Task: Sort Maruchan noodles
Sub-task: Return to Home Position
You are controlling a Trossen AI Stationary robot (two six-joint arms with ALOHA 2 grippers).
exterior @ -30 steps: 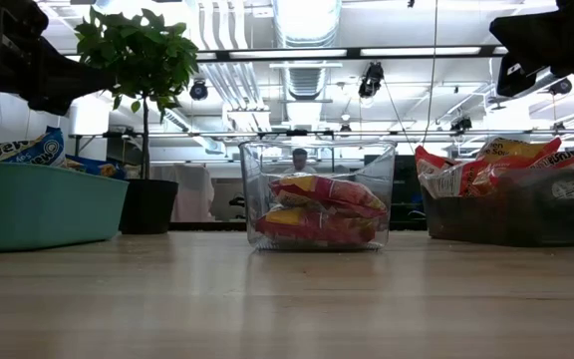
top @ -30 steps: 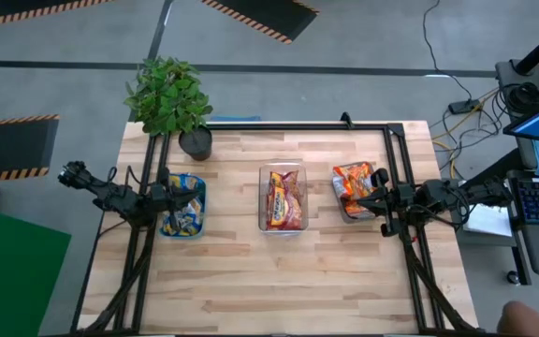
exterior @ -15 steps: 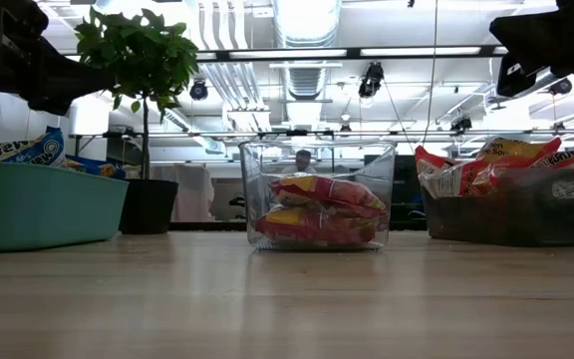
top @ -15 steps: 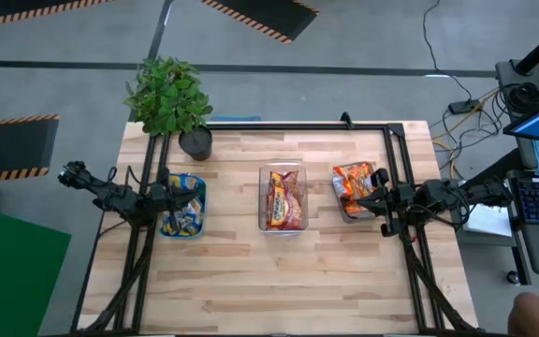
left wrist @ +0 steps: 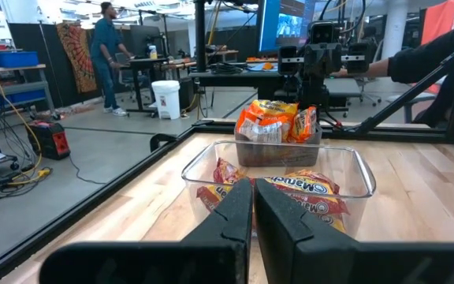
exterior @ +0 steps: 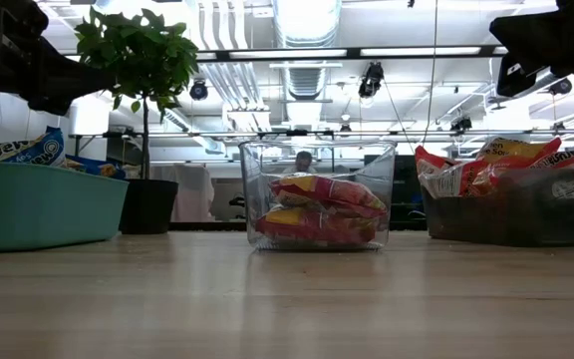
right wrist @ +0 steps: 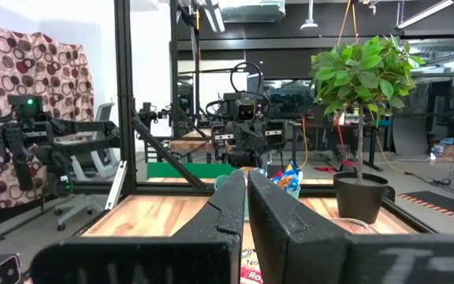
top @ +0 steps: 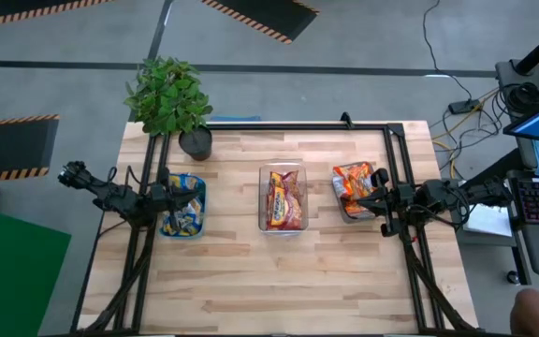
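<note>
1. By our reading the sorting is finished: the blue-edged noodle packs [top: 187,213] lie in the teal bin [exterior: 38,204] on the left of the desk [top: 279,281]. The red-edged packs [top: 285,201] fill the clear bin [exterior: 257,189] in the middle, and the orange packs [top: 354,180] sit in the dark bin [exterior: 526,214] on the right. We spot no pack loose on the boards.
2. The left pincer [left wrist: 253,183] hangs over the teal bin, fingers pressed almost together with nothing between them.
3. The right pincer [right wrist: 245,175] hovers at the dark bin's outer edge, likewise closed and empty.
4. What's left, we judge, is sending both arms home. To do that well, each arm should rise clear of its bin rim before it draws back. Both should retreat along their own side of the desk with fingers kept closed.
5. Watch the right side: in the low view the orange packs heap above the dark bin's wall, so a low sweep could snag one and drag it out.
6. The potted plant [top: 167,94] stands at the back left corner, close to the left arm.
</note>
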